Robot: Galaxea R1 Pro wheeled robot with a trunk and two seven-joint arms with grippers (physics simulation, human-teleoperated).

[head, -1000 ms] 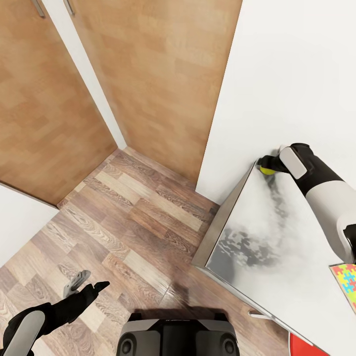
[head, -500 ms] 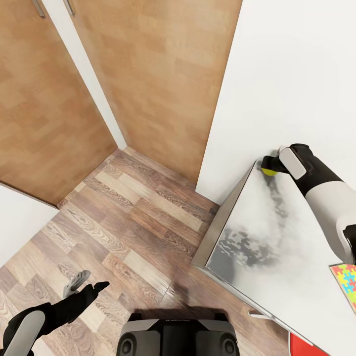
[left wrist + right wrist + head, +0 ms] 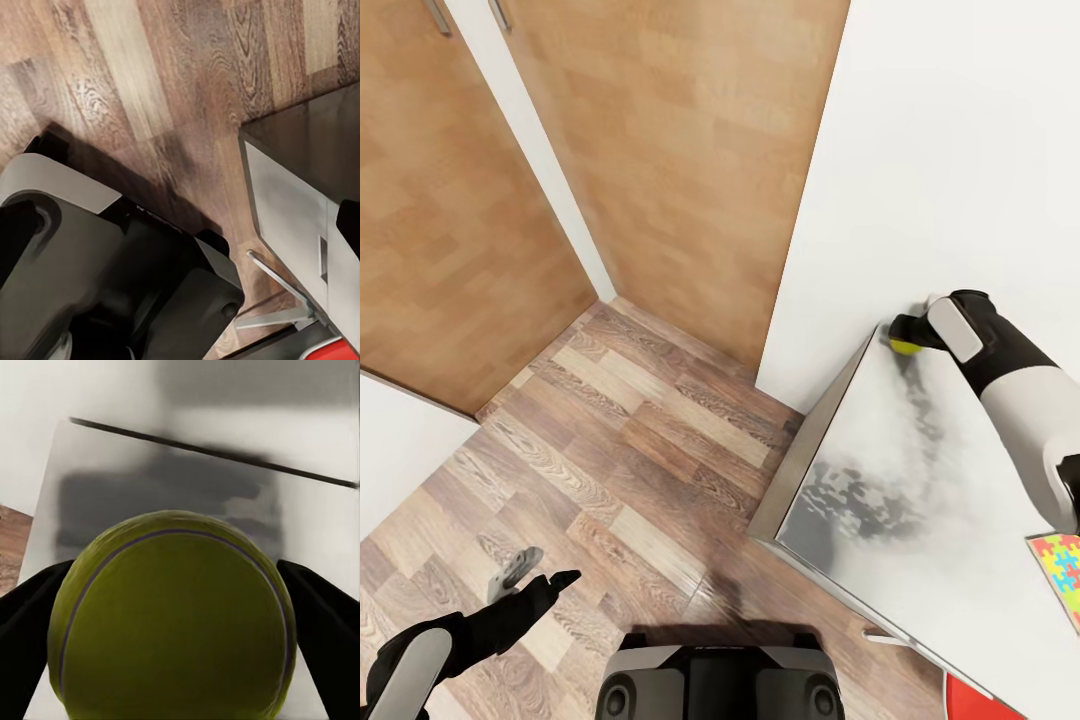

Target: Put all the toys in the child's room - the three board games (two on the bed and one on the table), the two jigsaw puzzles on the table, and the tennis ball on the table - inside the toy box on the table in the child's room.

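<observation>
— One toy is in play: the ball [image 3: 902, 346] sits at the far corner of the table [image 3: 900, 470], close to the wall [image 3: 960, 150], and the right gripper [image 3: 901, 331] has its fingers [image 3: 34, 600] on either side of it.

— Holding it?

— From the right wrist view the dark fingers press against both flanks of the ball, so it reads as gripped. Over the last second the gripper and ball have edged slightly toward the right and the wall; nothing else has shifted, and the camera has stayed put.

— What does that mean for the task?

— Probably the grasp is just settled and the lift is starting. The ball has yet to reach the toy box.

— And the other arm?

— The left gripper [image 3: 530, 578] hangs low over the floor [image 3: 640, 450] at near left, its fingers spread apart with nothing between them.

— Anything else from the task?

— A puzzle [image 3: 1060, 570] lies at the table's right edge, cut off by the frame.

— Any writing or brands?

— None readable; the puzzle shows only coloured piece shapes, the ball only its seam.
</observation>
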